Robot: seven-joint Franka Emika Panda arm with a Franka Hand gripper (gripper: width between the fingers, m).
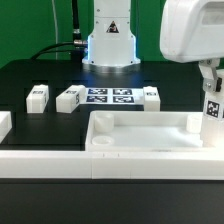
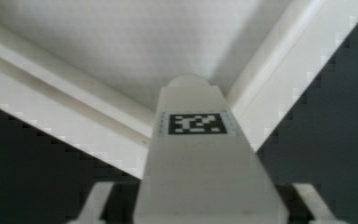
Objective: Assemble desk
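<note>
The jaws are clamped on a white square leg (image 2: 202, 170) with a small black-and-white tag. The leg stands upright at a corner of the desk slab (image 1: 140, 140), on the exterior view's right. The slab is a smooth white tray with raised edges. It sits on a flat black tabletop (image 1: 40, 70). More legs (image 1: 37, 97) lie behind it, beside the marker board (image 1: 110, 97). A strip of black tabletop lies between them and the slab. A long low rail (image 1: 40, 162) runs along the front edge.

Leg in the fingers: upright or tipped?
Upright. The leg stands vertical in the exterior view, held between the fingers by the desk slab's corner.
</note>
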